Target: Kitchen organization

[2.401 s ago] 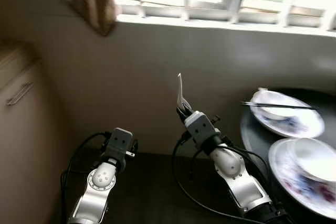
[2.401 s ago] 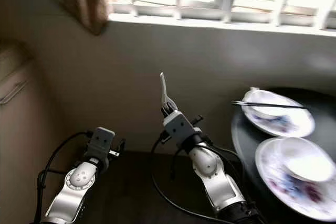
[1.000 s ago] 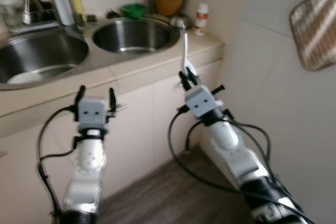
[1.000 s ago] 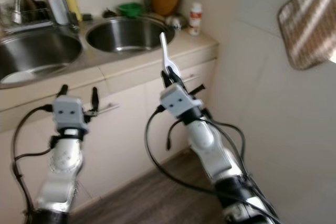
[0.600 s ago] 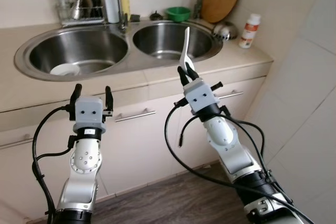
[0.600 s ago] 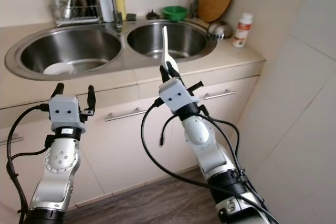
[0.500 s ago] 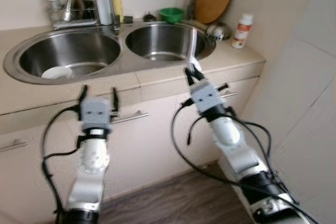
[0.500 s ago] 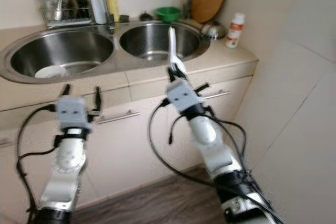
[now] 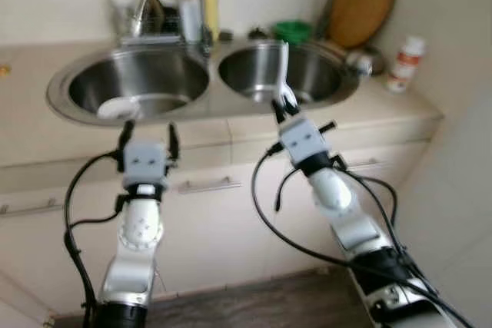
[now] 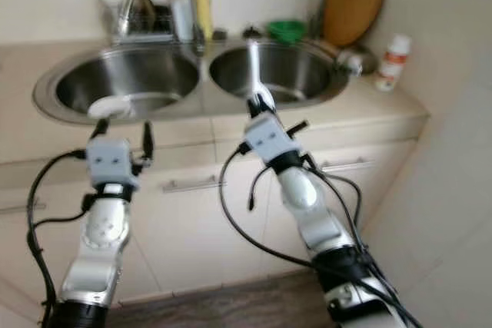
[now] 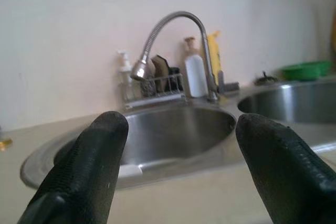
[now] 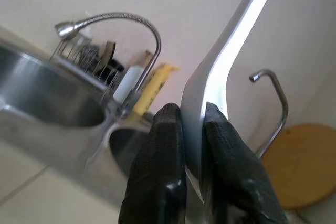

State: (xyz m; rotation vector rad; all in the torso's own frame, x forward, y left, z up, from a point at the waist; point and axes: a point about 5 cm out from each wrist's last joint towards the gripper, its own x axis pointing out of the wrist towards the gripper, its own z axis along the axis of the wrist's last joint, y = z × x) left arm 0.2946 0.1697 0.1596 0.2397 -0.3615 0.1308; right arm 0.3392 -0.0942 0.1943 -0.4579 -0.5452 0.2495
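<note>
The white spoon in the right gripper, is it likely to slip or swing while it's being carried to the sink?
The spoon looks stiff, glossy and thin, so probably light but slippery. The right gripper pinches it low, leaving the long handle standing above, so it might pivot if jolted. The left gripper is open.

Beige countertop (image 9: 400,109) with white bottle (image 9: 405,53)

No writing, label, brand or number can be read anywhere; the bottles behind the sink are too blurred and small to show print
</note>
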